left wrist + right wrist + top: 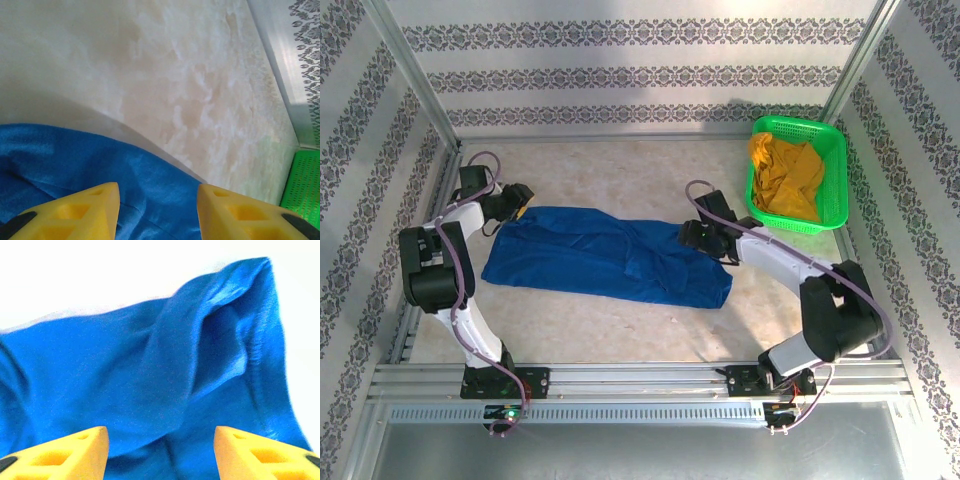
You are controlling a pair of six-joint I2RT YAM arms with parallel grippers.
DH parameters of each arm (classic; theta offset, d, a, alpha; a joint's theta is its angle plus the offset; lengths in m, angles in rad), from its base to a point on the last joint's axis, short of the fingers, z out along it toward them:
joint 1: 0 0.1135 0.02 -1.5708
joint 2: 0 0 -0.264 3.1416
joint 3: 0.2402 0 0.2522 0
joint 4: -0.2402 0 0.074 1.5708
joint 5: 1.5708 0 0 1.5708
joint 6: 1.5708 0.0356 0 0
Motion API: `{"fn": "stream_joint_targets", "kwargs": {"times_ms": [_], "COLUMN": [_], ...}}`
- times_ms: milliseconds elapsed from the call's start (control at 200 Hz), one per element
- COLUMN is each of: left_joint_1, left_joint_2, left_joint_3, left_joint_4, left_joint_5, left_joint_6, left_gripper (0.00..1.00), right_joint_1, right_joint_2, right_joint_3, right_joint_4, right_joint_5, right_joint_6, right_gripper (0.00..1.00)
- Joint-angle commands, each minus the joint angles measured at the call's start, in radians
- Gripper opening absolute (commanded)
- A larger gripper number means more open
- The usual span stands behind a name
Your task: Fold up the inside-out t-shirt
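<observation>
The inside-out t-shirt is royal blue and lies as a long folded band across the middle of the table. My left gripper sits at its far left corner. In the left wrist view the yellow fingers stand apart around the gripper's middle, with the shirt's edge beneath them and nothing pinched. My right gripper hovers over the shirt's far right edge. Its jaws are wide apart above rumpled blue cloth, which rises in a fold ahead of them.
A green basket stands at the back right with a mustard-yellow garment in it; its corner shows in the left wrist view. Patterned walls with metal posts enclose the table. Bare tabletop lies beyond the shirt.
</observation>
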Motion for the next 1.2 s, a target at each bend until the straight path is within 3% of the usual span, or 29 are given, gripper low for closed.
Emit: {"fn": "stream_joint_targets", "kwargs": {"times_ms": [0,170,285,330,510,535,595,679,864,999,1194], "left_joint_1": [-0.002,-0.002,-0.002,-0.002,-0.002,-0.002,-0.003,-0.002,-0.002,-0.004,-0.012], "left_joint_2": [-0.023,-0.034,-0.032,-0.032,-0.037,-0.038,-0.040,-0.048,-0.108,-0.153,-0.172], "left_joint_3": [-0.017,-0.009,-0.006,-0.005,0.002,0.003,0.007,0.004,-0.069,-0.180,-0.299], "left_joint_4": [0.000,-0.021,-0.032,-0.040,-0.067,-0.071,-0.081,-0.093,-0.105,-0.058,0.012], "left_joint_5": [0.011,0.007,0.004,0.001,-0.006,-0.006,-0.008,-0.010,-0.009,0.012,0.032], "left_joint_6": [-0.022,-0.010,-0.005,-0.002,0.016,0.020,0.027,0.035,0.025,-0.003,-0.025], "left_gripper": [0.45,0.45,0.45,0.46,0.45,0.45,0.45,0.46,0.46,0.46,0.46], "right_joint_1": [-0.028,-0.038,-0.060,-0.078,-0.158,-0.164,-0.170,-0.164,-0.104,0.015,0.199], "right_joint_2": [0.088,0.210,0.271,0.285,0.316,0.321,0.323,0.262,-0.037,-0.213,-0.203], "right_joint_3": [0.054,0.123,0.184,0.207,0.282,0.294,0.312,0.287,0.053,-0.135,-0.338], "right_joint_4": [0.022,0.060,0.055,0.047,0.029,0.022,0.008,-0.019,-0.089,-0.065,0.106], "right_joint_5": [-0.059,-0.102,-0.122,-0.122,-0.113,-0.111,-0.107,-0.098,-0.029,0.003,0.041], "right_joint_6": [-0.040,-0.037,-0.053,-0.061,-0.098,-0.105,-0.118,-0.122,-0.018,0.134,0.405], "right_gripper": [0.59,0.53,0.11,0.00,0.00,0.09,0.43,0.53,0.52,0.46,0.40]}}
